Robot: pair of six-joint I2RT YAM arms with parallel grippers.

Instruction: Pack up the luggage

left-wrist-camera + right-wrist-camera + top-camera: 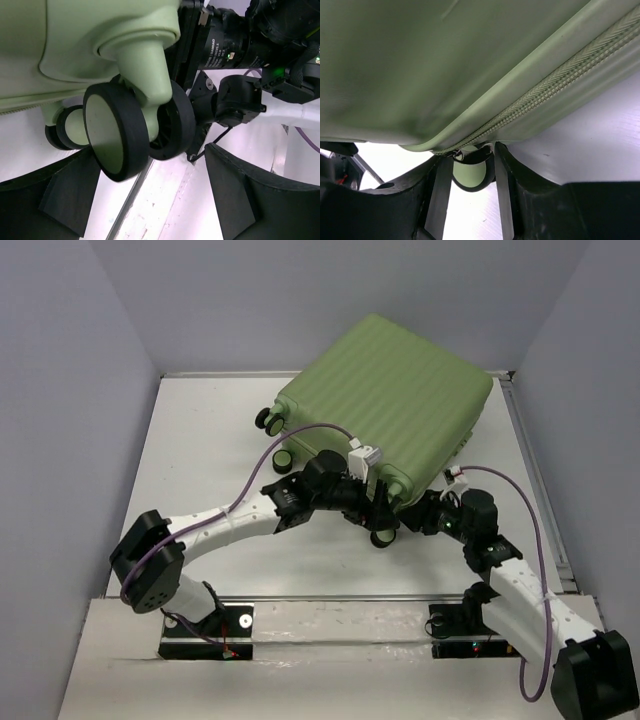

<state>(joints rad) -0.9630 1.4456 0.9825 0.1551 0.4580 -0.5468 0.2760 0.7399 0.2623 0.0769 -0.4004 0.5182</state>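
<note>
The light-green ribbed luggage lies closed on the white table, turned at an angle, lining hidden. My left gripper is open at its near corner; in the left wrist view its fingers stand wide apart just below a black caster wheel. My right gripper is at the same corner from the right. In the right wrist view it is open under the shell's edge, by the zipper, with a small zipper pull beside its left finger. The same wheel shows beyond.
Two more black wheels stick out on the luggage's left side. The right arm's wrist is very close to the left gripper. Grey walls enclose the table; a metal rail runs along its right edge.
</note>
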